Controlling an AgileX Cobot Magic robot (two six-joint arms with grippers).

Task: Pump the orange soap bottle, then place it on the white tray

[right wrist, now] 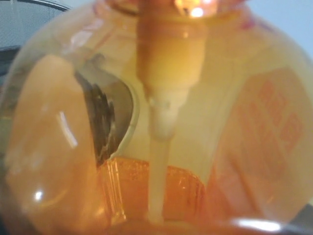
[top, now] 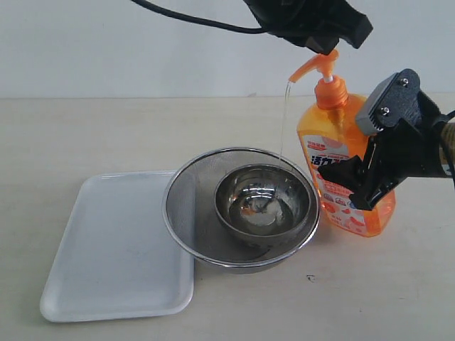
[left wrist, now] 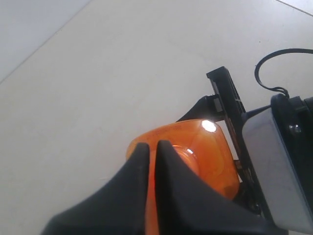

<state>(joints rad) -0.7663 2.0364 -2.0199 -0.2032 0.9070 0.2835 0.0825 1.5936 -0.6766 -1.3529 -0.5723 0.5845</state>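
A tall translucent orange soap bottle point(top: 330, 131) of plastic, with a white-and-red label, stands upright on the pale beige counter point(top: 85, 135), toward its right edge and about midway between the far and near edges. The black right gripper point(top: 354, 186) reaches in from the right edge, its jaws clamped on the bottle's lower body across the label. The right wrist view is filled by the bottle point(right wrist: 230, 147) at close range, with the pale dip tube running down into the orange liquid. The black left gripper point(top: 323, 44) comes down from above and rests on the orange pump head point(top: 318, 67). In the left wrist view its jaws point(left wrist: 152, 156) are together, with only a thin slit between them, lying on top of the pump head point(left wrist: 208, 152). A thin clear stream of soap point(top: 284, 121) falls from the nozzle into a small polished steel bowl point(top: 266, 202). That bowl sits inside a round metal mesh strainer point(top: 186, 206), just left of the bottle. A flat rectangular white tray point(top: 106, 249) with rounded corners lies toward the near-left corner. The strainer's rim overlaps its right edge, and the tray is well apart from the bottle.
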